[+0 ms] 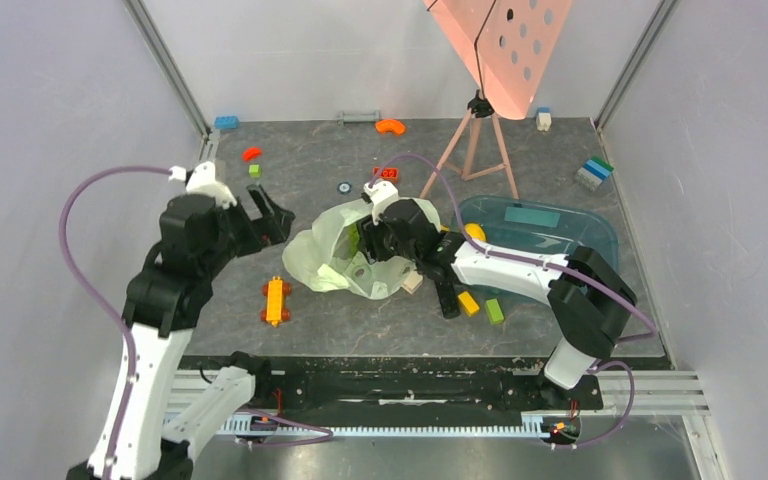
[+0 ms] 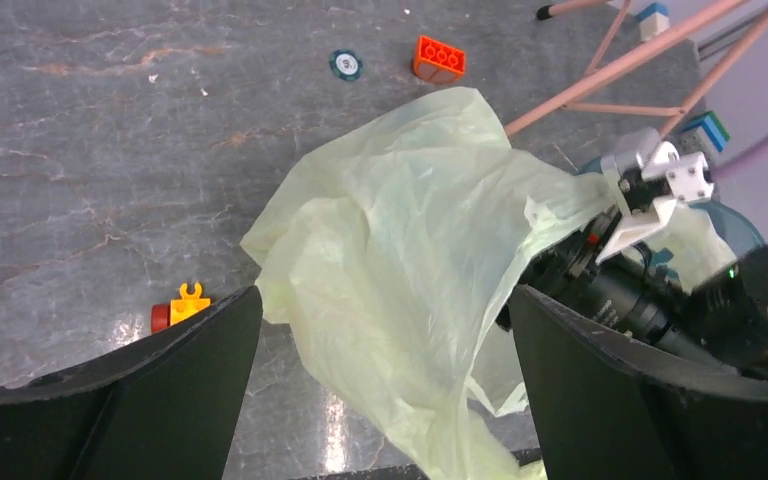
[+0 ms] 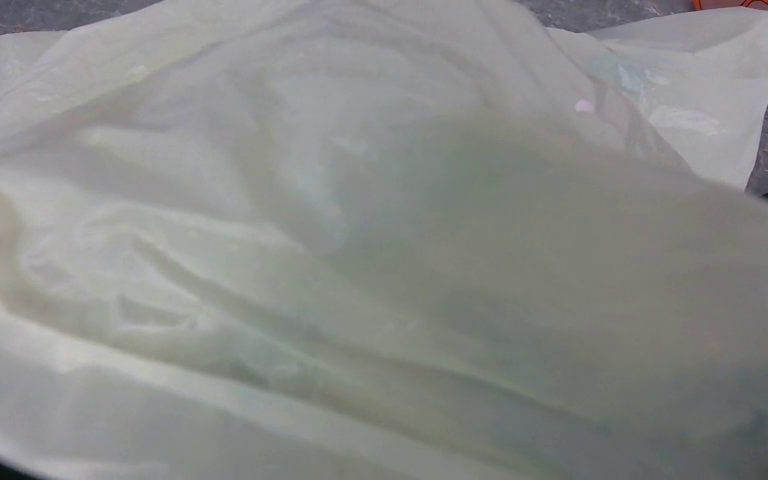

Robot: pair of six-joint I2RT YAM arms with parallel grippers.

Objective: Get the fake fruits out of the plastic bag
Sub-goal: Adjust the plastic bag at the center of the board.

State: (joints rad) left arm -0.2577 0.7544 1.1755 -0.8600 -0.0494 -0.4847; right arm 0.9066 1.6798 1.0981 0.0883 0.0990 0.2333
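Note:
The pale-green plastic bag (image 1: 332, 262) lies crumpled at the table's middle. It also shows in the left wrist view (image 2: 410, 230) and fills the right wrist view (image 3: 360, 250). My right gripper (image 1: 365, 246) reaches into the bag's mouth from the right, and its fingers are hidden by the plastic. A dull green shape (image 3: 490, 210) shows through the film, too blurred to name. A smooth yellow fruit (image 1: 475, 232) lies at the left rim of the teal tray (image 1: 570, 232). My left gripper (image 1: 272, 222) is open and empty, just left of the bag; in its wrist view (image 2: 382, 300) the bag lies between its fingers.
A pink tripod stand (image 1: 475, 145) stands behind the bag. An orange-yellow toy (image 1: 276, 300) lies front left. A yellow brick (image 1: 468, 303), a green brick (image 1: 495, 311) and a black piece (image 1: 447, 300) lie front right. A red brick (image 1: 386, 173) lies behind.

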